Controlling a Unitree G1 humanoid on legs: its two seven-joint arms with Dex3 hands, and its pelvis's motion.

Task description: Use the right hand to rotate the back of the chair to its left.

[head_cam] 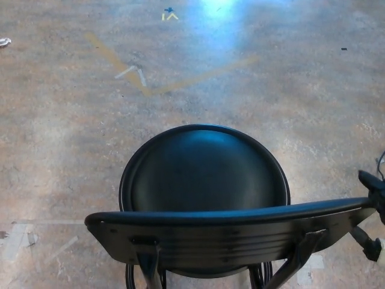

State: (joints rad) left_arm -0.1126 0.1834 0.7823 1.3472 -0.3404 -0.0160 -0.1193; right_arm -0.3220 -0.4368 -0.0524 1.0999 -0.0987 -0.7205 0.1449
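Black chair (204, 180) on concrete floor (60, 120), backrest (228, 232) nearest camera. Right hand (373, 211) at backrest's right end, fingers (368, 178) just beside it; they are spread open.

You see only a sliver of the right hand (373, 205) at the picture's right edge: matte black, with thick rounded fingers (367, 178), and a small pale patch low down near its bottom finger.
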